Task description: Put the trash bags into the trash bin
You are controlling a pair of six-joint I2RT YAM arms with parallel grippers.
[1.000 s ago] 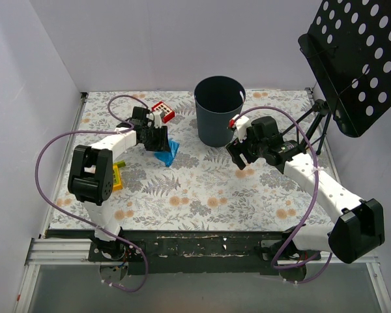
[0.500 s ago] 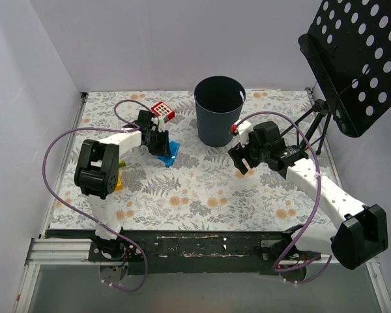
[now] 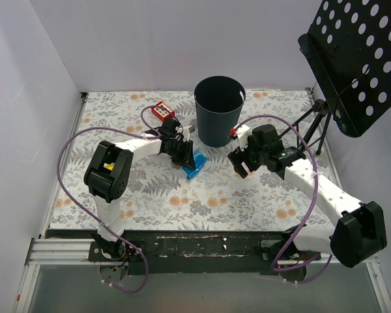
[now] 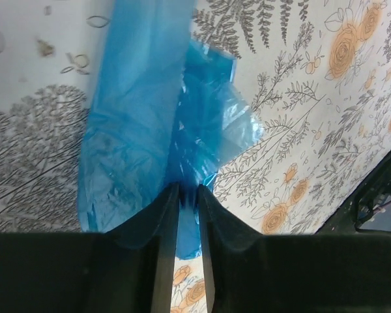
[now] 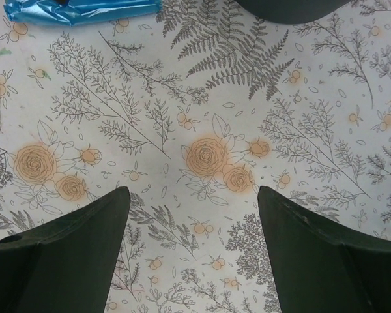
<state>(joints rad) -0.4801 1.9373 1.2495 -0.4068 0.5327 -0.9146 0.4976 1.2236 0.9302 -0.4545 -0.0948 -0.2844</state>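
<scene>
The left fingers (image 4: 138,259) clamp the blue trash bag (image 3: 195,167) near the trash bin (image 3: 219,114), with the red tile (image 3: 161,111) further back, while the right fingers (image 5: 58,261) stand wide apart over the worktop (image 3: 202,199).

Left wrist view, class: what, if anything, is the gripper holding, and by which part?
The left gripper pinches the blue trash bag by a thin fold of film near its edge.

Pale walls (image 3: 150,39), flowered table (image 3: 234,202).
Fern-and-rose print covers the top; a black perforated music stand (image 3: 358,59) leans in at right; a scuffed dark rail (image 3: 202,244) edges the near side.
</scene>
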